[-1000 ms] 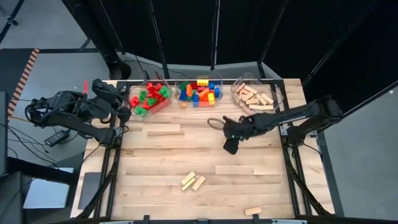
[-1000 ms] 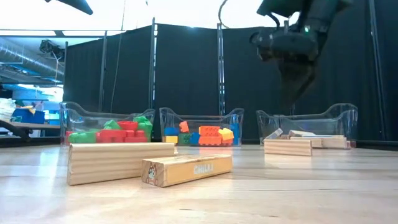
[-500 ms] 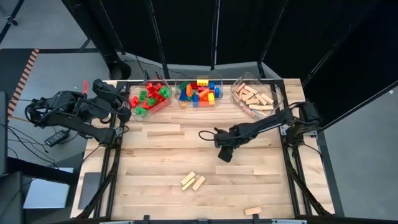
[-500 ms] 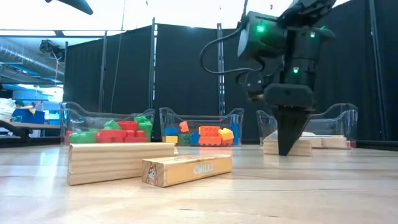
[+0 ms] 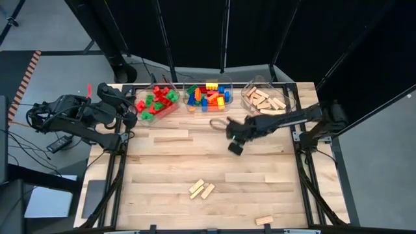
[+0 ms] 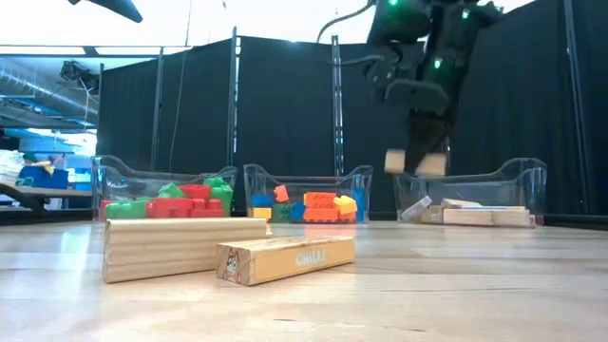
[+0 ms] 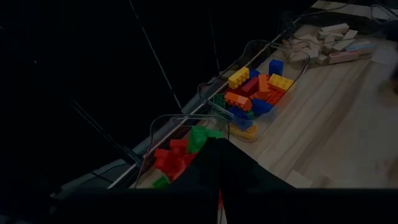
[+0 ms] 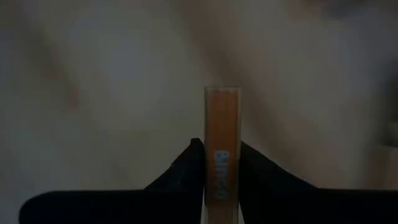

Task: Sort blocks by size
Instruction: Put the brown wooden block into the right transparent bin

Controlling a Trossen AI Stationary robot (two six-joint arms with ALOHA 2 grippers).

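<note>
My right gripper (image 6: 418,157) hangs over the table's middle right (image 5: 235,147), shut on a tan wooden bar (image 6: 395,162), one of the blocks. Three more wooden bars (image 5: 201,189) lie close together near the table's front middle, and another bar (image 5: 264,220) lies at the near edge. Several studded bricks fill two clear bins (image 5: 156,103) (image 5: 208,97), and wooden bars fill a third bin (image 5: 266,101). My left gripper (image 5: 128,117) waits shut at the far left, beside the red and green bin. My right gripper pinches the wooden bar's two long sides (image 8: 222,124) between its two fingers (image 8: 189,163), about mid-length. The fingers come from above, pointing steeply down, and lie across the bar. The bar hangs level (image 6: 435,163), lifted clear of the table.
The three bins stand in a row along the far edge. Bare wood lies between the bins and the three bars in the middle. Dark curtains close off the room behind the table (image 6: 285,104).
My right gripper went down to a wooden bar lying on the table, shut on it, and has risen with it toward the far edge. The bar, flat on the table before, now hangs level and clear of it.
</note>
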